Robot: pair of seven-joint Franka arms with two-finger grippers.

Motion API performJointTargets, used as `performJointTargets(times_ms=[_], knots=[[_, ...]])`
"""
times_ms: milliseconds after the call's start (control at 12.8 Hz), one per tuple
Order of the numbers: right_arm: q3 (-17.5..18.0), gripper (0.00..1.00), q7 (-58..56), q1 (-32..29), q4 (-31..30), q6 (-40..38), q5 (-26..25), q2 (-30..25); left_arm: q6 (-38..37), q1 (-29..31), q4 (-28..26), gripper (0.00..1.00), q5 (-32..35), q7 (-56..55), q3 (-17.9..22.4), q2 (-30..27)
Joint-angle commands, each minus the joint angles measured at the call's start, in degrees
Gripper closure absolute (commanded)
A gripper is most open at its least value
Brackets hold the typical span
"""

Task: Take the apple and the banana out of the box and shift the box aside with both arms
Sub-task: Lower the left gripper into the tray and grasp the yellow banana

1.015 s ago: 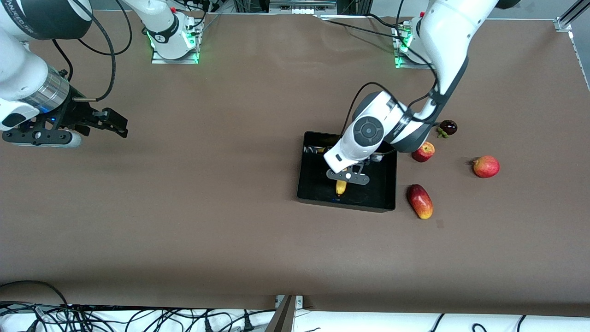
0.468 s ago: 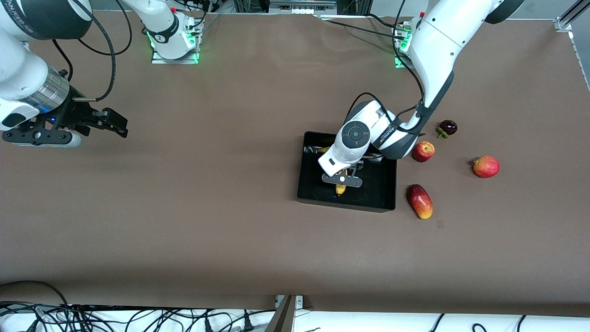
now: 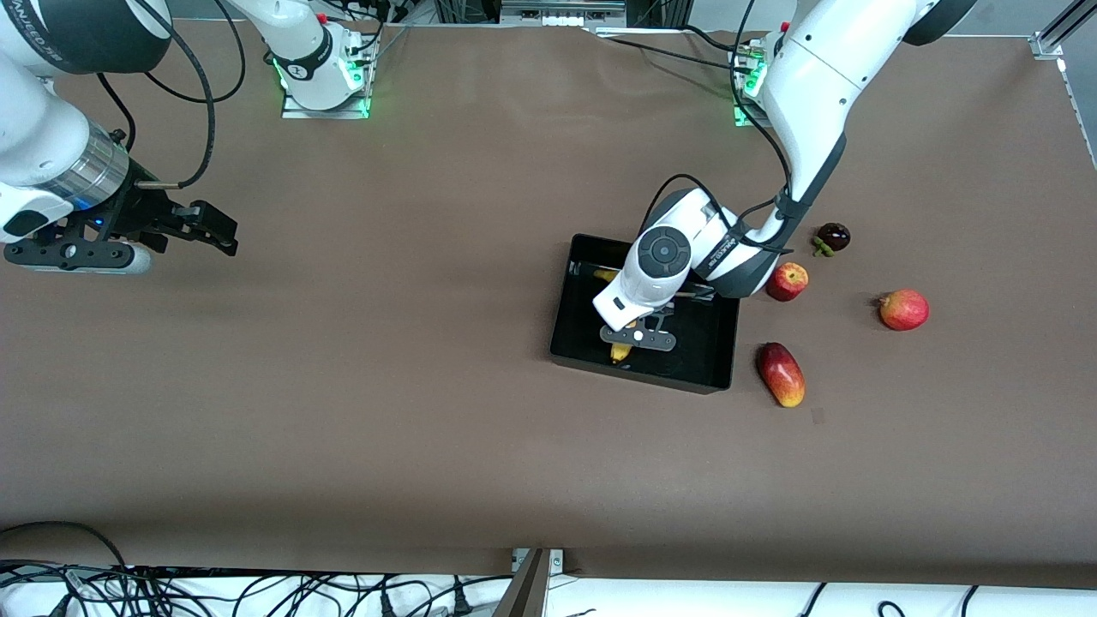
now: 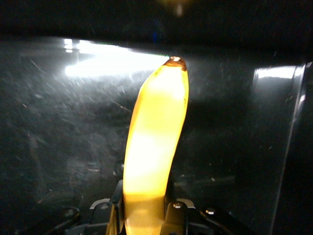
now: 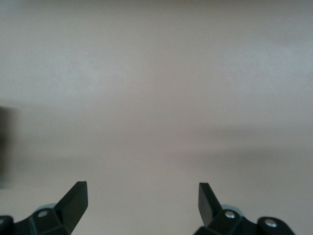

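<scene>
The black tray (image 3: 710, 350) sits on the brown table. My left gripper (image 3: 634, 332) is down inside it, shut on the yellow banana (image 3: 618, 352), whose ends stick out past the hand. In the left wrist view the banana (image 4: 156, 132) runs out from between the gripper's (image 4: 143, 215) fingers over the glossy tray floor (image 4: 58, 127). The small red apple (image 3: 787, 281) lies on the table beside the tray, toward the left arm's end. My right gripper (image 3: 210, 230) waits open and empty over bare table at the right arm's end; its wrist view (image 5: 142, 196) shows only table.
A red-and-yellow mango (image 3: 781, 374) lies beside the tray's nearer corner. A round red-orange fruit (image 3: 903, 309) and a small dark fruit (image 3: 832, 236) lie toward the left arm's end. Cables run along the table's front edge.
My left gripper has sunk lower into the tray with the banana and shifted slightly toward the right arm's end. The tray has turned a little. The right arm has not moved.
</scene>
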Motion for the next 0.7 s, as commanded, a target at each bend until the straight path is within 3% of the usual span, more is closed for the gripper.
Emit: performJointTargets(times_ms=[0,312,625], knots=[[0.25,0.00,0.05,-0.11,0.74,-0.59,-0.78,-0.04,-6.97,1.19,2.41,1.00,-0.59,-0.51,-0.46,-4.38],[0.25,0.00,0.05,-0.11,0.74,-0.68,-0.78,-0.04,-22.79,1.89,14.09,1.00,-3.67,-0.42,-0.38,-4.92],[0.43,0.00,-0.22,-0.02,0.75,-0.59,-0.78,-0.04,-37.57,11.00,22.37,1.00,-3.85,8.76,-0.20,-5.00]])
